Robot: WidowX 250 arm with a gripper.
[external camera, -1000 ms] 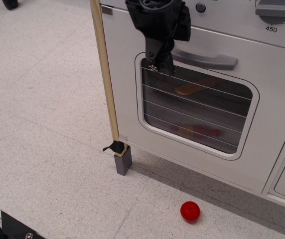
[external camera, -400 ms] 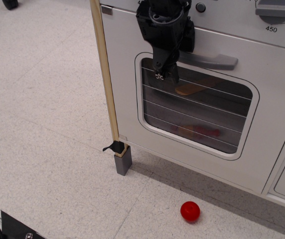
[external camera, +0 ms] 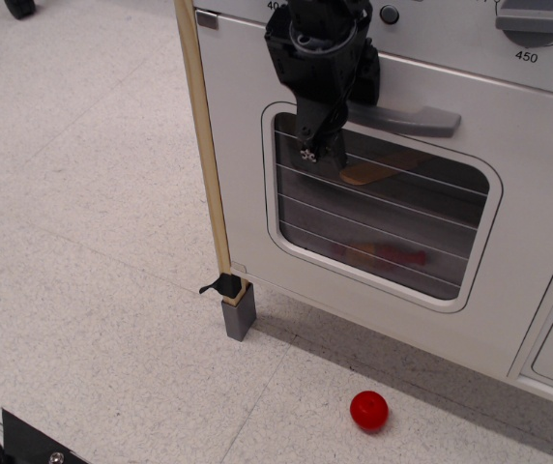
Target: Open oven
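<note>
Oven: white toy kitchen unit, fills the right and upper part of the view, standing on a speckled pale floor. Door shut, flush with the front panel. Rounded window with thin wire rack lines across it; a tan wooden piece and something red show dimly behind the glass. Grey bar handle runs across the door just above the window. Grey temperature knob at top right, numeral 450 printed beside it. A small black button sits on the panel left of the knob.

End effector: black, hanging down from the top edge in front of the door, at the left end of the handle. Its tip overlaps the upper left corner of the window. Fingers appear close together, but whether clenched or released, and whether they touch the handle, cannot be told from this angle.

Wooden corner post runs down the oven's left edge to a grey foot. 1 red ball lies on the floor in front of the oven, well apart from the end effector.
</note>
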